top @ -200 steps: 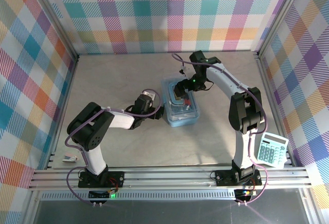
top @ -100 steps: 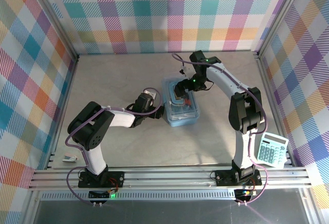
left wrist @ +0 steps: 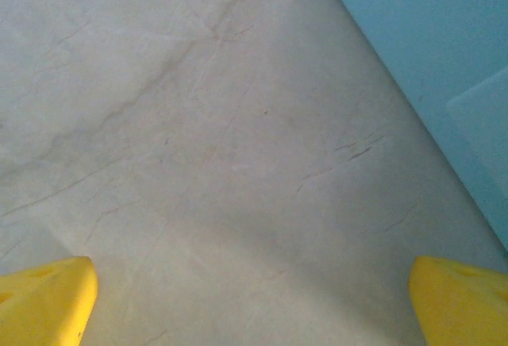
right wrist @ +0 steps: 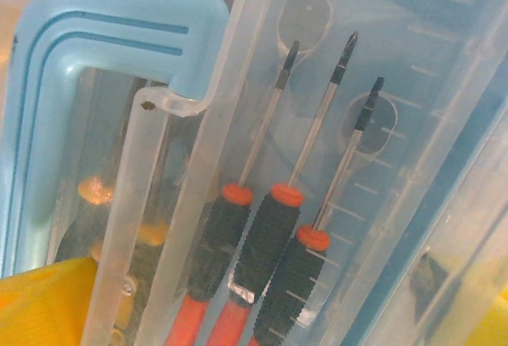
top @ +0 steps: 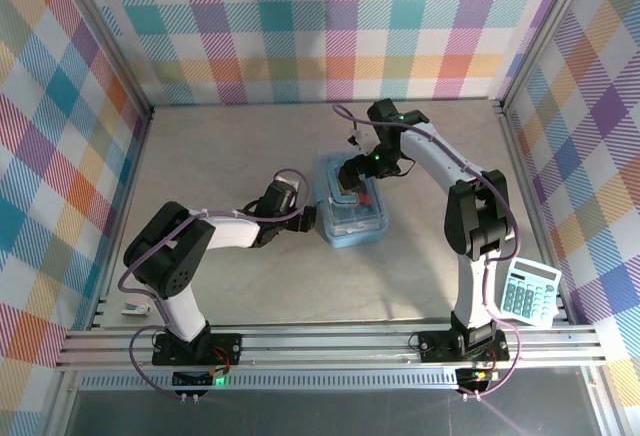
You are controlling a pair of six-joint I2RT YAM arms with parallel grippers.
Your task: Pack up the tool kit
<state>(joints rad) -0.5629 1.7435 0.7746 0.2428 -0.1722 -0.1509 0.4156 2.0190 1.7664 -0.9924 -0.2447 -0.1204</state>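
The tool kit, a light blue translucent case, lies mid-table. My right gripper hovers open right over its far half. In the right wrist view, three screwdrivers with black-and-red handles lie side by side under the clear lid, beside the blue handle. The right gripper has its yellow fingertips spread wide, touching nothing. My left gripper sits low by the case's left side. In the left wrist view the left gripper is open over bare table, with the case wall at the upper right.
A white-and-teal calculator lies near the front right edge. A small pale object sits at the front left by the rail. Checkered walls enclose the table on three sides.
The left arm's elbow has shifted slightly to the left, and its gripper stays beside the case. The right arm has not moved.
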